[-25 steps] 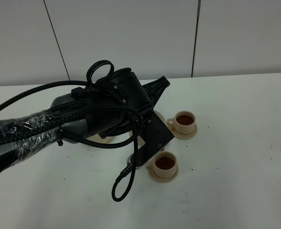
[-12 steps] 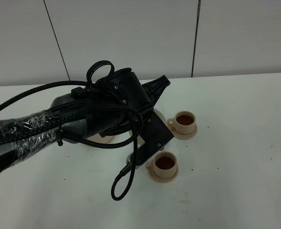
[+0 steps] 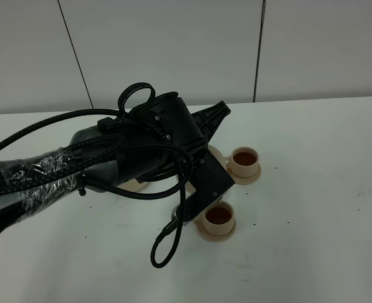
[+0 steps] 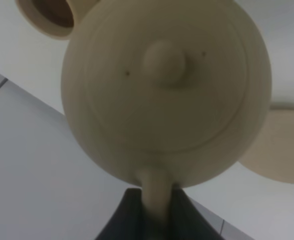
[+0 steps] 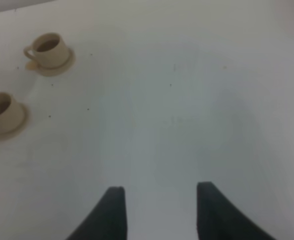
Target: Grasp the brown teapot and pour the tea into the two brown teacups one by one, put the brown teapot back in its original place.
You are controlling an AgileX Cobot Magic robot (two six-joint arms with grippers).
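Change since a second ago: left arm has shifted a little to the right in the high view, its black bulk now covering more of the near cup's saucer; both cups sit where they were.
Brown teapot (image 4: 166, 90): held clear of the counter by its loop handle, lid and knob facing the wrist camera; hidden under the arm in the high view.
Left gripper (image 4: 156, 210): fingers closed tight on the teapot's handle, one dark finger each side of it, a grip that lets the wrist tip and level the pot.
Far teacup (image 3: 244, 159): upright on its small saucer, dark tea inside.
Near teacup (image 3: 218, 217): upright on its saucer, dark tea inside, partly overlapped by the arm.
Task stage, as judged: both cups look filled, but the pot is still at the near cup, so pouring seems not quite done and the return of the pot is yet to come.
Original place (image 4: 281, 145): wide flat saucer lying bare on the counter, just beside the pot's body in the wrist view, free to receive it.
Right gripper (image 5: 156, 210): fingers spread apart, holding nothing, parked well away from the cups so the left arm has room.
Counter (image 3: 312, 252): white, plain, with a few small dark specks near the cups.
Room: pale wall panels with dark seams behind the counter.
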